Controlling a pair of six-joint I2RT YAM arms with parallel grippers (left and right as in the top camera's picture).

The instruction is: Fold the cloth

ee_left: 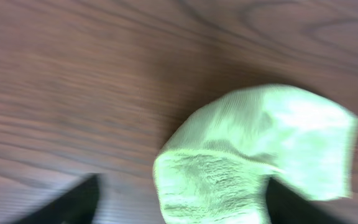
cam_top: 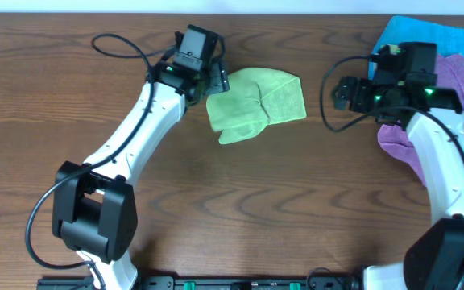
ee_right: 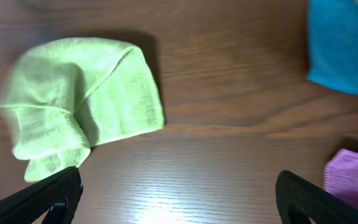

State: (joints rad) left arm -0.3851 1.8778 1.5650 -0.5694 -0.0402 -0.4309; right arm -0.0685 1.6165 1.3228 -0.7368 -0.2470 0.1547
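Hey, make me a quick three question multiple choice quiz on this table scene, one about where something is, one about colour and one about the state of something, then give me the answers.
1. Which gripper is right beside the lime-green cloth?
A) the right gripper
B) the left gripper
C) neither

2. What colours are the two cloths beneath the right arm?
A) red and white
B) black and orange
C) blue and purple

3. How is the right gripper?
A) open, holding nothing
B) shut on the lime-green cloth
C) shut on a cable

Answers:
1 B: seen from overhead, its fingers sit at the cloth's left edge.
2 C: the blue cloth and purple cloth lie at the far right corner.
3 A: its fingers stand wide apart with only bare table between them.
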